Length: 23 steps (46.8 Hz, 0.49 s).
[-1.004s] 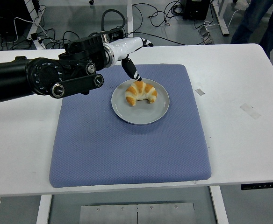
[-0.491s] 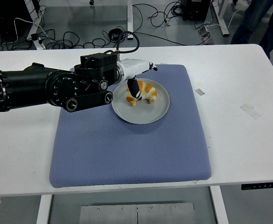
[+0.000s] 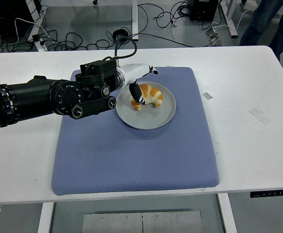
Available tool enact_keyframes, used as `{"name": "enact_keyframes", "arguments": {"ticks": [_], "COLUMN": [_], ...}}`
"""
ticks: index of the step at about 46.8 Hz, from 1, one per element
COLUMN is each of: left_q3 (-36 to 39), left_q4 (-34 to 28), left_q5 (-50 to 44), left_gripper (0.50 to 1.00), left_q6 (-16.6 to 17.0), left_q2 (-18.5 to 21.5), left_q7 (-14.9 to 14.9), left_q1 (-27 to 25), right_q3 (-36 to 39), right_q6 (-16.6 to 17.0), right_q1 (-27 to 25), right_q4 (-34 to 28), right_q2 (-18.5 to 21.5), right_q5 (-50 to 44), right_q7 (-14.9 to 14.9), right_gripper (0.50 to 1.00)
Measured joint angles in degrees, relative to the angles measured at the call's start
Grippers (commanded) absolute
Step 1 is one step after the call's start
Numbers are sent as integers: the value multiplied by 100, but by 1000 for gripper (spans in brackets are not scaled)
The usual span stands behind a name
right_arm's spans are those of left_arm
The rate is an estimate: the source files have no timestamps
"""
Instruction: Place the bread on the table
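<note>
From the left edge, the black left arm [image 3: 39, 99] reaches in over the blue mat [image 3: 132, 145] to the plate's [image 3: 153, 121] far-left rim. Left hand [image 3: 136, 80], white-shelled with dark-tipped fingers [image 3: 136, 94]: one finger points down at the bread's left end, touching or just shy of it; the other is visible, spread clear of the bread, so the bread is not grasped. Bread [image 3: 150, 95] (a croissant) lies on the plate's far half, long axis running left-right, ends curling toward the camera. It sits immediately right of the fingertip. Judgement: not yet lifted; white table [image 3: 248, 87] lies open further right. Right arm not seen.
</note>
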Motion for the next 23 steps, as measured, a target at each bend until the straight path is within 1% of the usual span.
{"name": "enact_keyframes", "arguments": {"ticks": [6,11,17,23], "left_q3": [-184,-253,-274,-259], "left_q4": [27,48,51,53], "left_q5": [0,-7,-6,-1], "left_gripper": [940,936,880,851], "left_q6": [9,85,116,119], "left_q2": [0,0,0,0], "left_q7": [-2,-2,-2,-1], "left_q1": [110,157,165,198], "right_q3": [1,2,2,3], "right_q6": [0,0,0,0], "right_q1": [0,0,0,0], "right_q4": [0,0,0,0], "right_q2": [0,0,0,0], "right_q5": [0,0,0,0], "right_q7": [0,-2,-2,-2], "right_gripper": [1000,1000,1000,1000]}}
